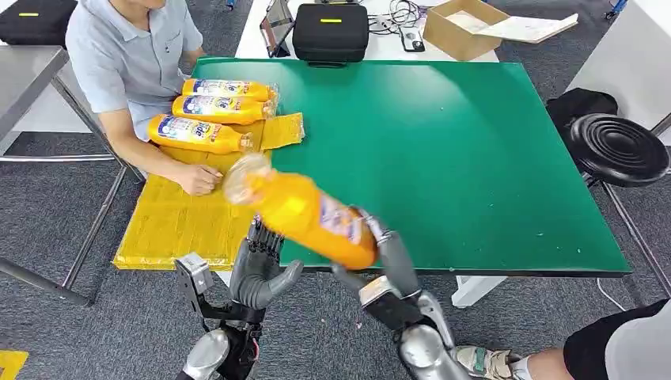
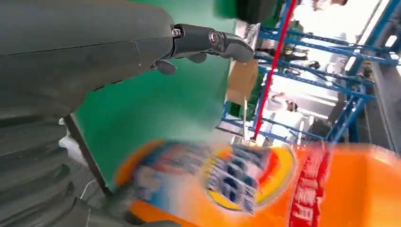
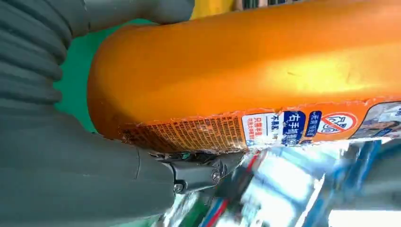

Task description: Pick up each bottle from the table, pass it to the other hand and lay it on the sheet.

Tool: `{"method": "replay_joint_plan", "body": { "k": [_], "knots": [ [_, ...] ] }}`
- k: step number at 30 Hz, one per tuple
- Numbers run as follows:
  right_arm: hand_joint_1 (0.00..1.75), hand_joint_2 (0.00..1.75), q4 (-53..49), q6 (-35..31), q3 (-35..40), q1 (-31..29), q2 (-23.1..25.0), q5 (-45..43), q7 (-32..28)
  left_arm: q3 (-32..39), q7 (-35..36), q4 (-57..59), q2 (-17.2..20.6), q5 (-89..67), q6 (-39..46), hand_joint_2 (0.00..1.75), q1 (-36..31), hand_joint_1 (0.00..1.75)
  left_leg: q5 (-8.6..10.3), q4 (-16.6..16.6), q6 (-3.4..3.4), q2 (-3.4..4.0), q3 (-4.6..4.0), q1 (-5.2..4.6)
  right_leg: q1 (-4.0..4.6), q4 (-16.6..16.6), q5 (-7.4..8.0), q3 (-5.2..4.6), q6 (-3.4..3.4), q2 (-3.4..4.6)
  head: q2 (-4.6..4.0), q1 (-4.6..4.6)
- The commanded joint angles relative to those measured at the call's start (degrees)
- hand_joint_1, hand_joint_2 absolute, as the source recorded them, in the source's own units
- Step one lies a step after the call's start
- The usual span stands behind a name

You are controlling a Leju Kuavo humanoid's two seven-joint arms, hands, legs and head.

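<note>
My right hand (image 1: 389, 261) grips an orange bottle (image 1: 305, 210) by its base and holds it tilted above the front edge of the green table (image 1: 443, 150), cap end pointing far-left. The right wrist view shows the bottle (image 3: 255, 71) pressed against that hand (image 3: 71, 156). My left hand (image 1: 258, 267) is open just below the bottle's cap half, fingers up and apart. In the left wrist view the fingers (image 2: 208, 40) are spread, with the bottle (image 2: 265, 184) close by and blurred. Three more orange bottles (image 1: 210, 111) lie side by side on the yellow sheet (image 1: 170, 226).
A person (image 1: 130, 55) sits at the table's left side, with a hand (image 1: 198, 178) resting on the sheet. A black case (image 1: 330, 32) and a cardboard box (image 1: 463, 28) stand beyond the table. A black stool (image 1: 619, 148) is at the right. Another person's leg (image 1: 617, 348) is at lower right.
</note>
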Motion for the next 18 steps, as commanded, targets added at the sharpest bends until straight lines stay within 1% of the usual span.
{"method": "replay_joint_plan", "body": {
  "k": [1,2,3,4,5,6,7,8,10,11,12,13,14,15,16,18],
  "knots": [
    [1.75,1.75,10.52,1.38,13.01,-4.5,1.17,-1.49,0.04,-2.95,-1.27,2.55,1.0,-1.17,2.29,1.75,-3.78,0.0,-0.17,0.0,-0.1,0.18,0.39,0.14,0.15,-0.09,-0.08,0.4,-0.16,0.16,0.0,0.02],
    [1.75,1.75,11.2,1.96,13.62,-4.95,1.24,-1.57,0.04,-3.08,-1.22,3.3,1.12,-0.38,1.7,1.75,-4.11,0.0,-0.08,-0.01,-0.07,0.06,0.23,0.06,0.07,-0.05,-0.05,0.25,-0.11,0.07,0.0,0.02],
    [1.75,1.75,11.66,1.88,13.88,-5.35,1.32,-1.47,0.04,-3.33,-1.25,3.81,1.26,0.32,0.97,1.75,-4.3,0.0,-0.13,0.02,-0.1,0.18,0.29,0.11,0.12,-0.05,-0.05,0.29,-0.15,0.18,0.0,0.02],
    [1.75,1.75,12.55,1.87,13.82,-5.81,1.5,-1.52,0.04,-3.77,-1.42,4.07,1.44,0.47,0.57,1.75,-4.33,0.0,-0.15,0.01,-0.12,0.18,0.36,0.1,0.11,-0.05,-0.08,0.36,-0.17,0.17,0.0,0.0],
    [1.75,1.75,13.18,1.86,13.71,-6.09,1.64,-1.49,0.04,-3.96,-1.7,4.0,1.53,0.69,0.35,1.75,-4.24,0.0,-0.06,-0.06,-0.09,0.13,0.24,0.03,0.04,-0.07,-0.02,0.24,-0.11,0.1,0.0,0.02],
    [1.75,1.75,13.78,1.98,13.67,-6.32,1.79,-1.41,0.04,-4.13,-1.89,3.9,1.61,0.91,0.23,1.75,-4.17,0.0,-0.1,-0.05,-0.12,0.07,0.33,0.08,0.09,-0.1,-0.06,0.36,-0.15,0.05,0.0,0.0],
    [1.75,1.75,14.74,2.45,13.57,-6.52,2.07,-1.45,0.04,-4.18,-2.28,3.6,1.64,1.25,0.34,1.75,-4.04,0.0,-0.14,-0.06,-0.15,0.09,0.44,0.11,0.13,-0.1,-0.1,0.47,-0.2,0.05,0.0,0.02],
    [1.75,1.75,15.35,3.34,13.86,-6.58,2.24,-1.5,0.04,-4.21,-2.72,3.27,1.65,1.57,0.53,1.75,-4.03,0.0,-0.05,-0.07,-0.09,-0.01,0.28,0.04,0.06,-0.1,-0.05,0.31,-0.12,-0.01,0.0,0.02],
    [1.75,1.75,16.54,4.61,14.36,-6.61,2.55,-1.78,0.04,-4.1,-3.21,2.6,1.71,2.15,0.28,1.75,-3.9,0.0,-0.13,-0.06,-0.13,0.09,0.41,0.08,0.1,-0.1,-0.09,0.41,-0.17,0.08,0.0,0.02],
    [1.75,1.75,17.32,5.17,14.81,-6.69,2.73,-1.68,0.04,-4.03,-3.84,1.85,1.84,2.44,-0.16,1.75,-3.67,0.0,-0.07,-0.07,-0.1,0.12,0.28,0.03,0.04,-0.08,-0.04,0.26,-0.12,0.1,0.0,0.0],
    [1.75,1.75,17.44,5.19,14.84,-6.66,2.71,-1.74,0.04,-4.09,-4.01,1.54,1.98,2.52,-0.47,1.75,-3.57,0.0,-0.14,-0.06,-0.13,0.1,0.39,0.09,0.11,-0.11,-0.09,0.41,-0.17,0.08,0.0,0.0],
    [1.75,1.75,18.12,5.73,14.3,-6.61,3.02,-2.62,0.04,-3.93,-4.15,0.71,2.1,3.46,-1.95,1.75,-3.15,0.0,-0.04,-0.06,-0.08,0.02,0.21,0.03,0.04,-0.08,-0.04,0.23,-0.1,0.0,0.0,0.0],
    [1.75,1.75,18.28,5.73,13.69,-6.59,2.97,-2.85,0.04,-4.09,-2.93,0.25,2.52,4.58,-3.81,1.75,-2.84,0.0,-0.1,-0.04,-0.12,0.03,0.32,0.1,0.12,-0.1,-0.08,0.36,-0.15,0.0,0.0,0.02],
    [1.75,1.75,18.25,5.8,13.33,-6.49,2.71,-2.87,0.04,-3.65,-2.81,-0.31,2.01,4.86,-4.57,1.75,-2.02,0.0,-0.15,-0.04,-0.14,0.05,0.42,0.12,0.14,-0.12,-0.11,0.46,-0.18,0.02,0.0,-0.02],
    [1.75,1.75,18.17,6.03,12.52,-6.37,2.76,-3.57,0.07,-3.9,-2.99,-0.87,2.18,4.26,-4.98,1.75,-1.63,0.0,-0.09,-0.04,-0.09,0.06,0.28,0.07,0.08,-0.09,-0.06,0.29,-0.12,0.03,0.0,0.0],
    [1.75,1.75,18.25,6.35,12.6,-6.84,2.23,-2.7,0.47,-4.25,-3.43,-0.47,2.51,1.24,-3.81,1.75,-1.86,0.0,-0.09,-0.03,-0.09,0.01,0.27,0.08,0.09,-0.09,-0.08,0.3,-0.12,-0.03,0.0,0.0]
  ]
}}
